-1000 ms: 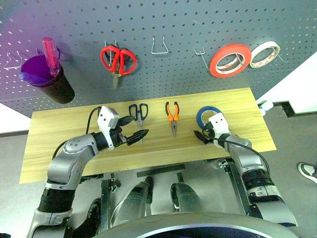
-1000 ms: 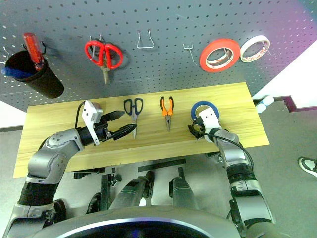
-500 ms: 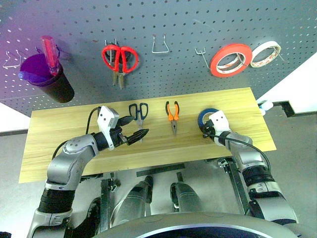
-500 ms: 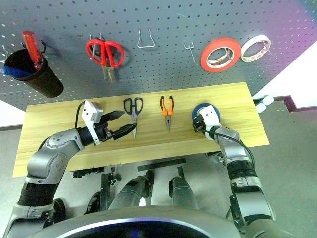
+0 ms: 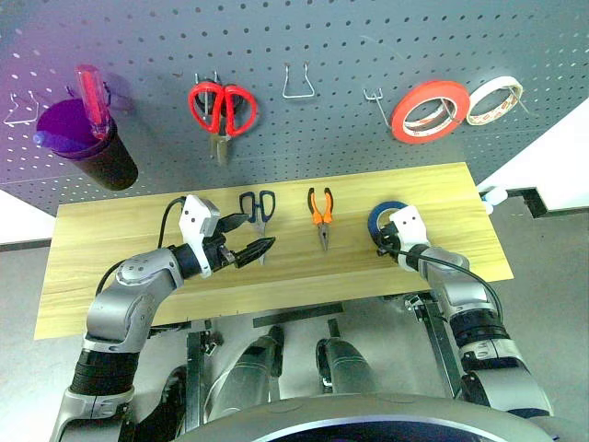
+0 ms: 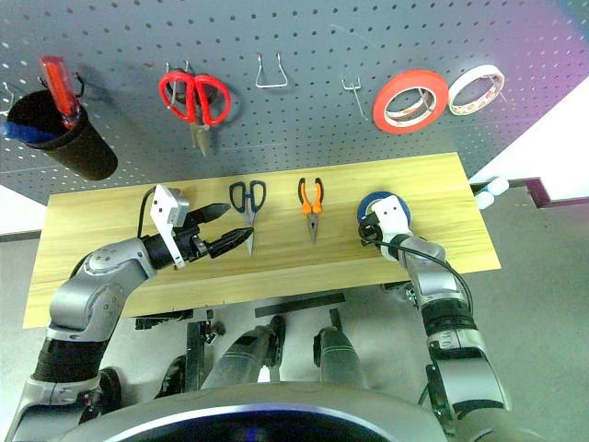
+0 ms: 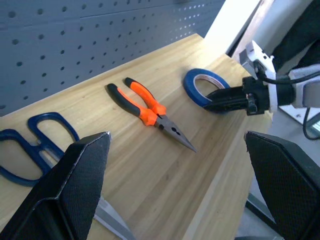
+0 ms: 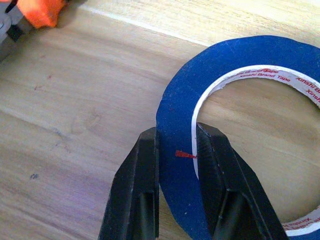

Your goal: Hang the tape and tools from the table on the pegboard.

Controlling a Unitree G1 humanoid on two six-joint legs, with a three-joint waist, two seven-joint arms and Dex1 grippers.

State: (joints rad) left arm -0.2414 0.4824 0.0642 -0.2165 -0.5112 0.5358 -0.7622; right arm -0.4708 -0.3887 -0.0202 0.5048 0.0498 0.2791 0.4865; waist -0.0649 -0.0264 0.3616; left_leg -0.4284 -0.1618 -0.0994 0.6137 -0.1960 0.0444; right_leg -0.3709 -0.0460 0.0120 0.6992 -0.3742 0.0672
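Note:
The blue tape (image 5: pixel 380 213) lies flat on the table (image 5: pixel 110 249) at the right. My right gripper (image 8: pixel 176 137) is shut on the roll's near rim, one finger outside the ring and one inside. The same grip is seen from the side in the left wrist view, with the tape (image 7: pixel 200 81) pinched by the right gripper (image 7: pixel 220 98). Dark blue scissors (image 5: pixel 258 210) and orange-and-black pliers (image 5: pixel 320 215) lie mid-table. My left gripper (image 5: pixel 251 236) hovers open just left of the scissors, nothing between its fingers. The grey pegboard (image 5: pixel 340 46) rises behind the table.
On the pegboard hang red scissors (image 5: pixel 221 109), a red-orange roll (image 5: pixel 428 110), a cream-white roll (image 5: pixel 492 99) and a black cup (image 5: pixel 103 161) holding a red screwdriver (image 5: pixel 92 97). Bare wire hooks (image 5: pixel 297 85) (image 5: pixel 373 98) stand above the pliers and the tape.
My right gripper has slid forward onto the blue tape and shut on its near rim. The left arm has stayed where it was, still open.

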